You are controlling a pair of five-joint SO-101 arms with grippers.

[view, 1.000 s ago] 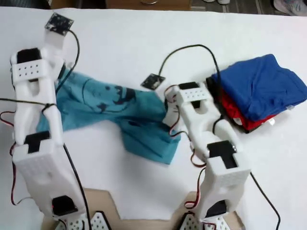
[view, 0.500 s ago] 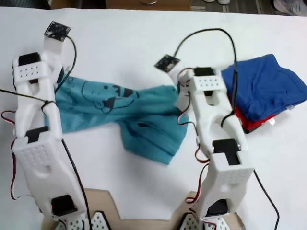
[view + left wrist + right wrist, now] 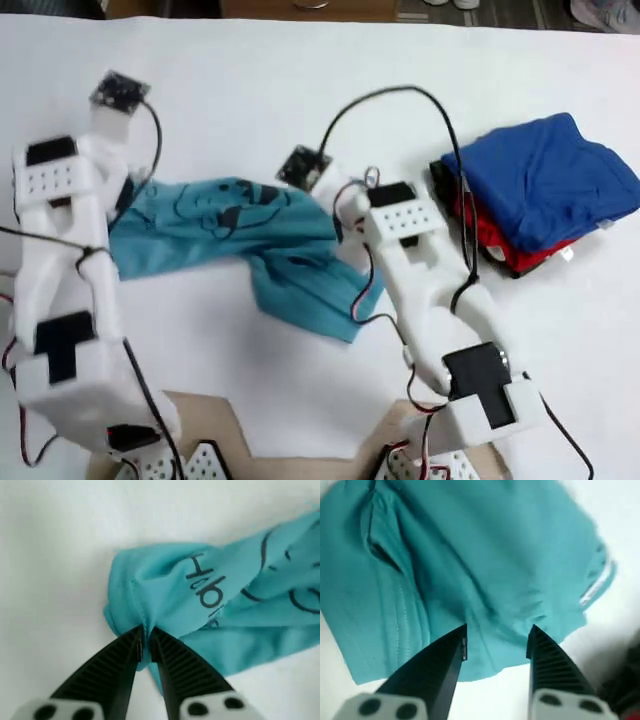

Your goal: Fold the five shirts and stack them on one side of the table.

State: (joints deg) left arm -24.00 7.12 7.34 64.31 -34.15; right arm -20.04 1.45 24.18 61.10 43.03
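A teal shirt (image 3: 250, 230) with dark print lies crumpled and stretched sideways across the middle left of the white table (image 3: 300, 90). My left gripper (image 3: 120, 222) is at its left end. In the left wrist view that gripper (image 3: 145, 641) is shut on a bunched fold of the teal shirt (image 3: 200, 595). My right gripper (image 3: 335, 215) hangs over the shirt's right part. The right wrist view shows it (image 3: 498, 632) open, fingers apart just above the teal shirt (image 3: 470, 555), holding nothing. At the right lies a stack with a folded blue shirt (image 3: 545, 180) on a red shirt (image 3: 480, 230).
A dark garment (image 3: 445, 180) pokes out at the stack's left edge. Brown cardboard (image 3: 290, 440) lies under the arm bases at the front. Cables loop above the right arm (image 3: 390, 95). Bare tabletop stretches along the back and the front right.
The right arm swung toward the stack, then back left over the shirt. The shirt's right end, stretched half a second ago, now lies slack. The left arm shifted slightly toward the front.
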